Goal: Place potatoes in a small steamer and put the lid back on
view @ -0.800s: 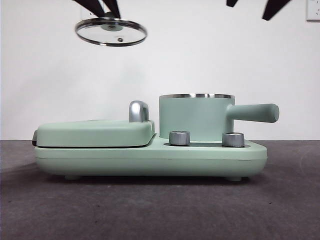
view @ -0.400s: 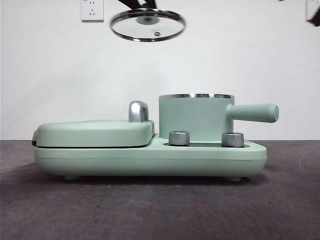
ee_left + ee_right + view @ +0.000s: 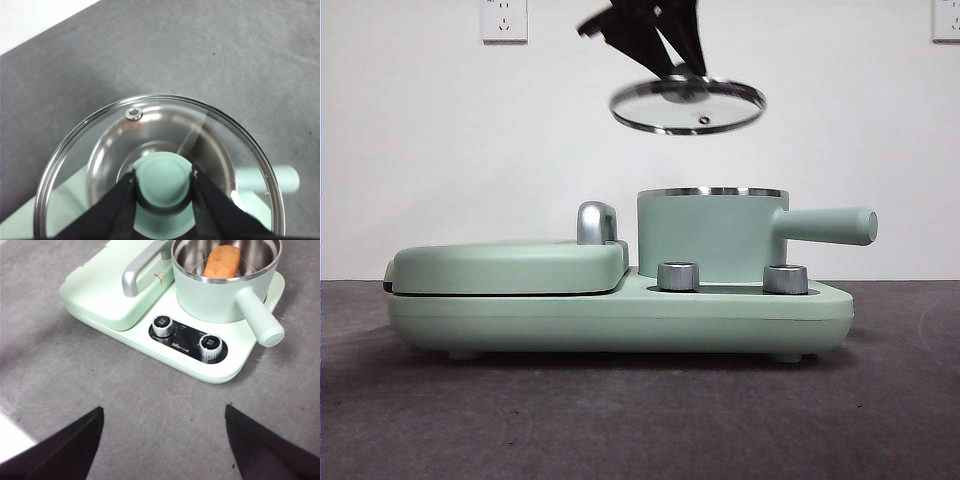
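My left gripper (image 3: 678, 78) is shut on the mint-green knob (image 3: 162, 181) of the clear glass lid (image 3: 688, 107). It holds the lid in the air, above the small steamer (image 3: 710, 235) and a little to the left of its middle. In the left wrist view the left gripper (image 3: 163, 186) has both jaws pressed on the knob, and the steamer's handle (image 3: 283, 179) shows past the lid's rim (image 3: 165, 98). The orange-brown potato (image 3: 222, 261) lies inside the steamer (image 3: 220, 292). My right gripper (image 3: 162, 440) is open and empty, held high over the table in front of the appliance.
The steamer stands on a mint-green cooker base (image 3: 620, 315) with two steel dials (image 3: 679, 276). A flat green griddle cover (image 3: 510, 265) with a chrome handle (image 3: 596, 222) lies to its left. The steamer's handle (image 3: 830, 225) points right. The table is dark grey.
The left gripper carried the lid from the upper left to the right and downward, to above the steamer. The black arm tips at the top right have left the front view.
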Action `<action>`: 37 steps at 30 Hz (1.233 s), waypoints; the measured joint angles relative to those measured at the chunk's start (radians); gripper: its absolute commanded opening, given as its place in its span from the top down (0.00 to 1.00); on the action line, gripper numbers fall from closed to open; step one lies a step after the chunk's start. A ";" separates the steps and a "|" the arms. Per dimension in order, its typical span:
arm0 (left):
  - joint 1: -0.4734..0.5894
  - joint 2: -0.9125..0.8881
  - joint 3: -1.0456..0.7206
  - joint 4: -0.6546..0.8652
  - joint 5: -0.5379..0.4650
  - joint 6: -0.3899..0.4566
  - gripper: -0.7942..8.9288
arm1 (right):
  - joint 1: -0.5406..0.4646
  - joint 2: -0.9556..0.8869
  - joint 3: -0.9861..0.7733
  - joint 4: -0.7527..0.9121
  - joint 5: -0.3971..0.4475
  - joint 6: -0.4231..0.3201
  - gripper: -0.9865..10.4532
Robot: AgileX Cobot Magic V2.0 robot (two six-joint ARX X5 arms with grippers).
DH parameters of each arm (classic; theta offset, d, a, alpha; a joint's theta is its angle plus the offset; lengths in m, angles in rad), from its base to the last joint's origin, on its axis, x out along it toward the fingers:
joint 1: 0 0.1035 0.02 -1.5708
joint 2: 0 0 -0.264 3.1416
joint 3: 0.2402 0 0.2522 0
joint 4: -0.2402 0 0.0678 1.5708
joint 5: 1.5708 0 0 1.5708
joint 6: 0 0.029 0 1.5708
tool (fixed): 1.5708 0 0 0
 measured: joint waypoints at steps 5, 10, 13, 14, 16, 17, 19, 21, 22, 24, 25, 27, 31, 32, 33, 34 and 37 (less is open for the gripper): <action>-0.002 0.067 0.000 0.055 -0.001 0.000 0.90 | 0.000 -0.003 0.000 -0.008 0.000 0.015 0.58; -0.002 0.096 0.000 0.075 0.000 0.026 0.90 | 0.000 -0.003 0.000 -0.008 0.000 0.019 0.58; -0.002 0.127 0.000 0.076 -0.001 0.029 0.90 | 0.000 -0.003 0.000 -0.008 0.000 0.020 0.58; -0.002 0.135 0.000 0.076 -0.001 0.029 0.90 | 0.000 -0.003 0.000 -0.008 0.000 0.020 0.58; -0.002 0.141 0.000 0.074 -0.001 0.030 0.90 | 0.000 -0.003 0.000 -0.008 0.000 0.020 0.58; -0.002 0.140 0.000 0.075 -0.001 0.030 0.90 | 0.000 -0.003 0.000 -0.008 0.000 0.020 0.58; -0.002 0.140 0.000 0.074 -0.001 0.030 0.90 | 0.000 -0.003 0.000 -0.008 0.000 0.021 0.58; -0.002 0.140 0.000 0.074 -0.001 0.030 0.90 | 0.000 -0.003 0.000 -0.008 0.000 0.022 0.58; -0.003 0.140 0.000 0.072 -0.001 0.029 0.90 | 0.000 -0.003 0.000 -0.008 0.000 0.022 0.58; -0.005 0.140 0.000 0.072 -0.001 0.029 0.90 | 0.000 -0.003 0.000 -0.008 0.000 0.022 0.58; -0.007 0.140 0.000 0.072 -0.001 0.029 0.90 | 0.000 -0.003 0.000 -0.007 0.000 0.022 0.58; -0.013 0.140 0.000 0.069 -0.001 0.029 0.90 | 0.000 -0.003 0.000 -0.008 0.000 0.022 0.58; -0.021 0.140 0.000 0.069 0.000 0.029 0.90 | 0.000 -0.003 0.000 -0.008 0.000 0.023 0.58; -0.021 0.140 0.000 0.069 -0.001 0.029 0.90 | 0.000 -0.003 0.000 -0.008 0.000 0.023 0.58; -0.021 0.140 0.000 0.069 -0.001 0.029 0.90 | 0.000 -0.003 0.000 -0.008 0.000 0.023 0.58; -0.021 0.140 0.000 0.069 -0.001 0.029 0.90 | 0.000 -0.003 0.000 -0.007 0.000 0.023 0.58; -0.021 0.140 0.000 0.069 -0.001 0.030 0.90 | 0.000 -0.003 0.000 -0.008 0.000 0.023 0.58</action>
